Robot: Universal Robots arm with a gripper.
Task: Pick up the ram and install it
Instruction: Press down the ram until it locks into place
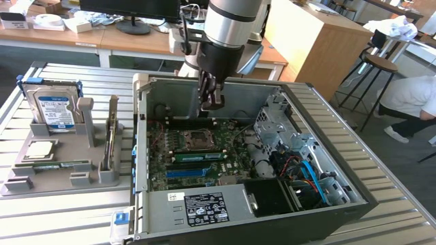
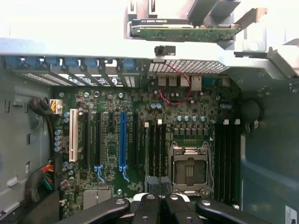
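The arm hangs vertically at upper centre of the exterior view, closed gripper (image 1: 211,104) above the motherboard (image 1: 197,153), holding nothing visible.

Slatted metal table (image 1: 61,214), computer case (image 1: 272,219), grey holder (image 1: 61,178)

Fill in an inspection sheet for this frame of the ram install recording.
Surface: slatted metal table, open PC case on it.
Job's things: ram apparently seated beside the CPU socket.
Clutter: grey fixture with hard drive, look-alike stick.
End effector: shut, above the motherboard; hold unclear.
Cables: red and blue wires inside case.
Surroundings: desks, stool, seated person.
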